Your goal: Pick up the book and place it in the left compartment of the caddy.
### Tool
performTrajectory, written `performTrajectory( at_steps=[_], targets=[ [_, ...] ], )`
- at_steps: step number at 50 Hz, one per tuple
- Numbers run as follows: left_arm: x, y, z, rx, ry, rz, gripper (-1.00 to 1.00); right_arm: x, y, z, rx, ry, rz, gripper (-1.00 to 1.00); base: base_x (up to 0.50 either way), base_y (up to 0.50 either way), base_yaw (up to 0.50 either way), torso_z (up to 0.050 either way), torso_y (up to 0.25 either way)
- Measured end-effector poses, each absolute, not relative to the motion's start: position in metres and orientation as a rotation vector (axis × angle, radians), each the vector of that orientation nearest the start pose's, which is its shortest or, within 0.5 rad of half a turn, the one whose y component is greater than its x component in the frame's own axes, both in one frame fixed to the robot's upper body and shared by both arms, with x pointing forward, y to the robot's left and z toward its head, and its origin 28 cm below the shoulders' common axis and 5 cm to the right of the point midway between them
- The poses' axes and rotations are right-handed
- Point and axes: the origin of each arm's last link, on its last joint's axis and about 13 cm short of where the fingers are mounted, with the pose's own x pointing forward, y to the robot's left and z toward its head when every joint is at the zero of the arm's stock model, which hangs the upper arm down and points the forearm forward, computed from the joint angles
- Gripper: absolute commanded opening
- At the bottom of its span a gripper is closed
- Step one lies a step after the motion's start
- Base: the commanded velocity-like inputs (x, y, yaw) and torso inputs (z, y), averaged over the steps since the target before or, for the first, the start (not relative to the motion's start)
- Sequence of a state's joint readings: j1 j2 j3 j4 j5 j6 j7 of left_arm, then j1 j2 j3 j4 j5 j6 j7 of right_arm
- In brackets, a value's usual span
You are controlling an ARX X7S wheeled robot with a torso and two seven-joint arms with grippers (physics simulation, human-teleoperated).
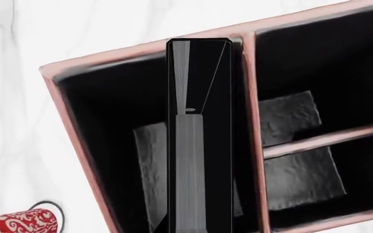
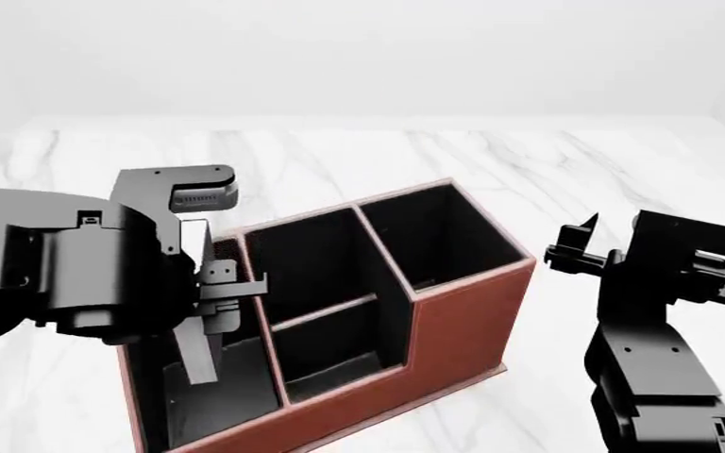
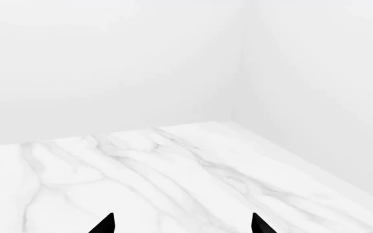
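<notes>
Here the small, thick black book with white page edges (image 1: 198,145) hangs upright in the left pincer (image 2: 205,316), clamped on it, already reaching down into the long black-lined left compartment (image 1: 115,145) of the reddish-brown leather-look caddy (image 2: 463,321). It looks stiff and light, its smooth cover probably slippery, so a hold across both covers near the top edge suits it best. The right pincer (image 3: 181,224) hovers apart and empty over the white marble bench (image 3: 173,174). A red-and-white patterned mug (image 1: 21,222) stands beside the caddy.

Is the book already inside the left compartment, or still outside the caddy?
Partly inside. The book stands on end over the left compartment of the caddy, its lower end below the rim, near the left gripper.
</notes>
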State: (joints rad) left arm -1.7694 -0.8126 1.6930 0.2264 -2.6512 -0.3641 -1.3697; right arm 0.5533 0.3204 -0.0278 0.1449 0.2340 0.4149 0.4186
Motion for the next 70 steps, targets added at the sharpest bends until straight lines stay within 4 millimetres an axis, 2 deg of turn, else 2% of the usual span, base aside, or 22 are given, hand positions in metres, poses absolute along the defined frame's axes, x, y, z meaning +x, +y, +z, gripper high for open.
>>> performTrajectory(
  at_steps=[38, 52, 65, 66, 70],
  targets=[
    [0.261, 0.202, 0.221, -0.037, 1.037, 0.204, -1.00, 0.316, -0.183, 0.117, -0.066, -0.007, -0.476, 1.00, 0.00, 0.00, 0.00, 0.000, 0.001],
    [0.263, 0.203, 0.205, -0.036, 1.040, 0.208, -1.00, 0.316, -0.184, 0.116, -0.064, -0.006, -0.478, 1.00, 0.00, 0.00, 0.00, 0.000, 0.001],
    [0.264, 0.204, 0.199, -0.037, 1.037, 0.205, -1.00, 0.315, -0.184, 0.116, -0.063, -0.006, -0.478, 1.00, 0.00, 0.00, 0.00, 0.001, 0.002],
    [0.264, 0.204, 0.198, -0.036, 1.038, 0.204, 1.00, 0.315, -0.184, 0.116, -0.063, -0.006, -0.478, 1.00, 0.00, 0.00, 0.00, 0.000, 0.000],
    [0.265, 0.204, 0.199, -0.038, 1.028, 0.202, 1.00, 0.315, -0.184, 0.116, -0.063, -0.007, -0.478, 1.00, 0.00, 0.00, 0.00, 0.000, 0.000]
  ],
)
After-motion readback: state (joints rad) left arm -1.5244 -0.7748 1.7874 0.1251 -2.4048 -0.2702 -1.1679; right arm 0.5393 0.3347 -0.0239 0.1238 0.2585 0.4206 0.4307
